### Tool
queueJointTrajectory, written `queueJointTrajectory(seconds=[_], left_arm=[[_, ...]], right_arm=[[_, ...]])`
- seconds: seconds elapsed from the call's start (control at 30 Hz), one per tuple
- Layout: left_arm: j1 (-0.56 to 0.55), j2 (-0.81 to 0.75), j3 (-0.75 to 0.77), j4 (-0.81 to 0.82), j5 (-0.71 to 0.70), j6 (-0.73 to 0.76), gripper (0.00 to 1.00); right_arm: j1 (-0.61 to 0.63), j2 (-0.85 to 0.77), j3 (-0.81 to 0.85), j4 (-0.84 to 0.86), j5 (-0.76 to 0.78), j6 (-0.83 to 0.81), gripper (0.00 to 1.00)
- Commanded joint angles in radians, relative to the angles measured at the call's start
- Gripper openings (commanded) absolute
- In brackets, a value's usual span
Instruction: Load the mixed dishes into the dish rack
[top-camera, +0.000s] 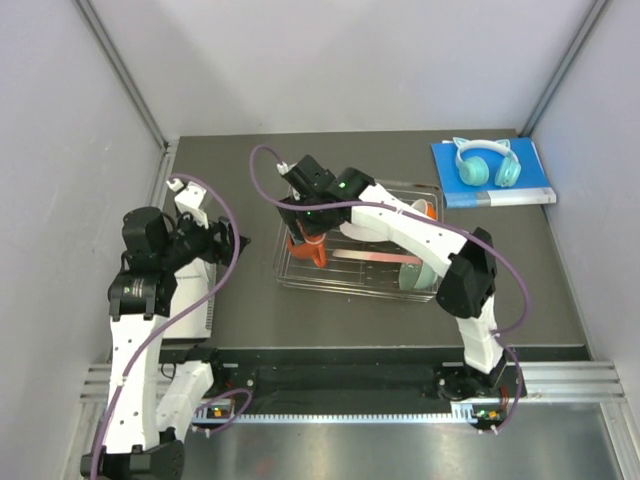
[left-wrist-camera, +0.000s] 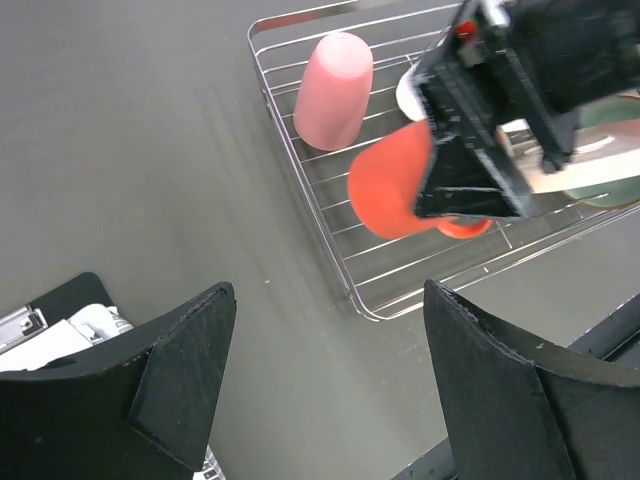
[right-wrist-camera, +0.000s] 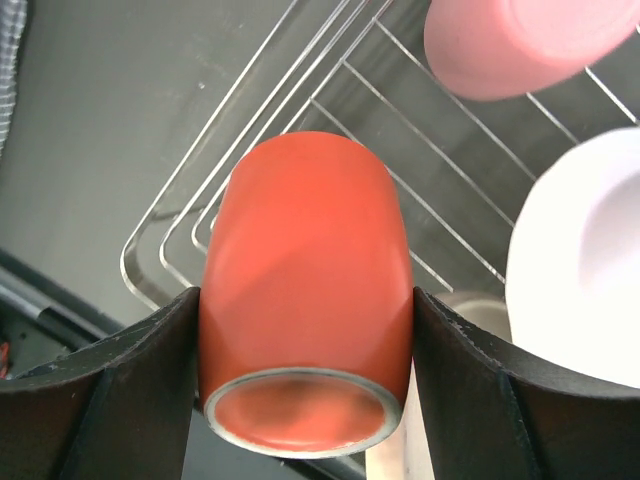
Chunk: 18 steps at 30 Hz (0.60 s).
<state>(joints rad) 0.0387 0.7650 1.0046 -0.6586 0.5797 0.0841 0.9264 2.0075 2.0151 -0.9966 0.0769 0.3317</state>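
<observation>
While right fingers clamp orange mug, mouth toward rack, left fingers spread empty

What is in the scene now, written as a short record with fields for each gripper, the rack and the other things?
right gripper: shut on the orange mug, over a corner of the dish rack
left gripper: open, empty, beside the rack
in rack: pink tumbler upside down; white plate; mint-green bowl
outside rack: teal headphones on the blue book
</observation>
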Motion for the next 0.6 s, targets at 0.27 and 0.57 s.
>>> queueJointTrajectory(seconds=[0.27,0.57], left_arm=[[0.003,-0.035,-0.026,0.048,0.011,0.031,0.8],[0.004,-0.061,-0.054,0.07,0.032,0.026,0.8]], right_arm=[[0.0,0.115,0.067,0.009,0.093,-0.054,0.0],[-0.003,0.149,0.045,0.013,0.104,-0.077,0.0]])
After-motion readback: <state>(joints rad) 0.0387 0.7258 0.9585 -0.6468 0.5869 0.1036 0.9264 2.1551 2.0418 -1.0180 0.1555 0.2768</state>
